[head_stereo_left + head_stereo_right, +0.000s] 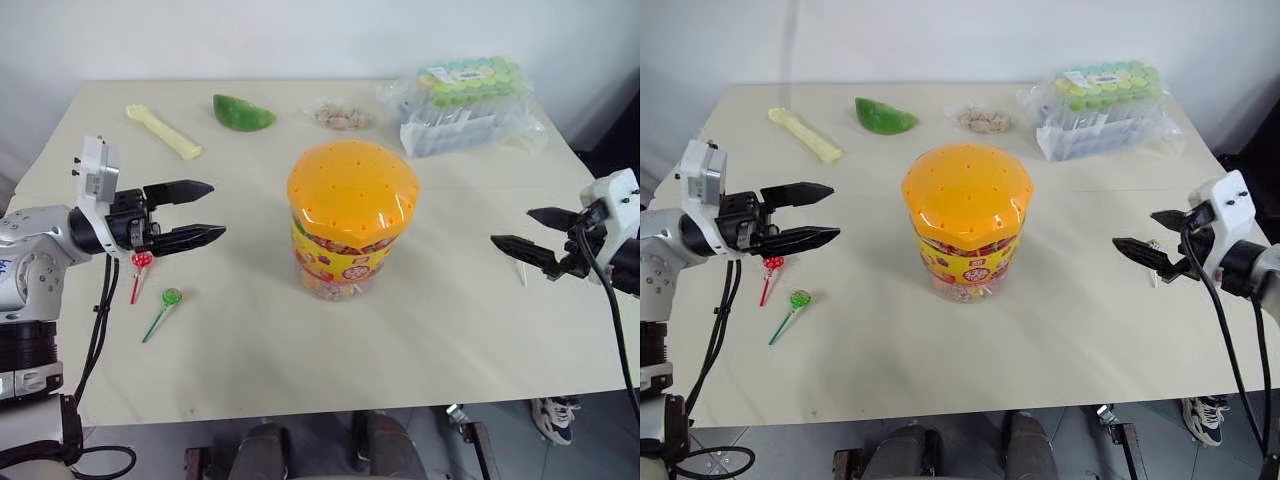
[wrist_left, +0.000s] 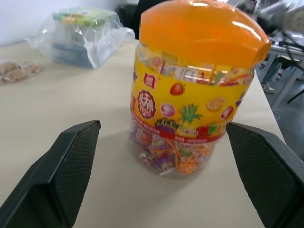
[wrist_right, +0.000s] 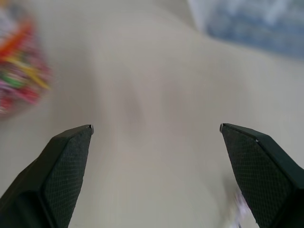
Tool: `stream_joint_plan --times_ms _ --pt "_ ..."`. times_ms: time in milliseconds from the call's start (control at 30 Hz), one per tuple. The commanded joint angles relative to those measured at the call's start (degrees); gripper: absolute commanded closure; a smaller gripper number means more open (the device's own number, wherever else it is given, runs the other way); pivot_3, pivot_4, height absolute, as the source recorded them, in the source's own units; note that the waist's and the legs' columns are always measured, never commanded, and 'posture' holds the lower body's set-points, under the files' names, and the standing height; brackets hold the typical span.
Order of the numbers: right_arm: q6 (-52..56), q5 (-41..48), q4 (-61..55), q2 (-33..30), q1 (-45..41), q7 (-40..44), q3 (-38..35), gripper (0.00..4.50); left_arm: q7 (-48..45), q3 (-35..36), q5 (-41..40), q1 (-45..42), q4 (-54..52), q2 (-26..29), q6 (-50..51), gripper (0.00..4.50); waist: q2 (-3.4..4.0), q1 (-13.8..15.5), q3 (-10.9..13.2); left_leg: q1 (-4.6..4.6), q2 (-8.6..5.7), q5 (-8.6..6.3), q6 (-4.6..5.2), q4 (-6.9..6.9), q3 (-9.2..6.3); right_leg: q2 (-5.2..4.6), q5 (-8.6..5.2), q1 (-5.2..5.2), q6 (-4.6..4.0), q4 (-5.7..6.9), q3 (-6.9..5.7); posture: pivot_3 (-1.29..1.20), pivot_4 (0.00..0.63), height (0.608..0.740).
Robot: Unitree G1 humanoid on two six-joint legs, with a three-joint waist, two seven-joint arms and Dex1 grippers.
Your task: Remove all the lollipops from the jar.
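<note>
Nearest on the pale wooden table (image 1: 420,350), a green wrapped lollipop on a green stick (image 1: 170,298) lies flat, with a red wrapped lollipop on a red stick (image 1: 141,262) just beyond it, directly under the left gripper (image 1: 205,212), whose black fingers stand wide apart and empty, aimed at the jar. By the right gripper (image 1: 518,228), also spread wide and holding nothing, a thin white stick (image 1: 520,272) lies on the table; its candy end is hidden behind the fingers. Between the grippers stands the large clear plastic jar with orange hole-dotted lid (image 1: 352,190), upright, lid on, wrapped candies heaped at its bottom. Farther off sits a clear bag of green-lidded packs (image 1: 470,100).
</note>
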Motion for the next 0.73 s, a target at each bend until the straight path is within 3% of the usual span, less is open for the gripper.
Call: stream_joint_plan --times_ms 33,200,367,733 --pt "-5.81 3.67 -4.12 1.28 1.46 5.61 -1.98 0.02 -0.33 1.21 0.04 0.3 -0.52 1.38 -0.73 0.0 0.0 0.04 0.0 0.0 0.0 0.0 0.0 0.0 0.0 0.0 0.0 0.01 0.0 -0.01 0.0 0.0 0.15 0.74" --pt "-16.54 0.74 -2.12 2.25 5.28 15.2 4.43 0.02 1.02 5.19 -0.27 6.72 -2.74 3.36 -0.06 0.0 -0.01 0.09 -0.01 0.01 -0.02 0.0 0.0 0.0 0.0 -0.01 0.0 0.03 0.0 -0.02 0.0 0.0 0.15 0.74" --pt "-21.2 -1.57 2.78 2.34 6.29 17.15 6.85 0.02 1.14 9.76 -0.75 15.24 -4.13 4.64 -0.42 0.0 0.0 -0.12 0.0 0.04 0.0 0.0 0.01 -0.01 0.02 -0.02 0.0 0.03 0.0 -0.01 0.02 0.0 0.15 0.74" --pt "-19.06 -1.03 -0.17 8.25 4.76 8.32 8.32 0.02 1.73 16.24 -2.41 23.08 -8.67 2.45 -4.64 0.0 0.0 0.08 0.0 0.1 0.02 -0.01 -0.02 0.01 -0.03 -0.05 0.0 0.05 -0.03 0.07 0.02 0.0 0.15 0.74"
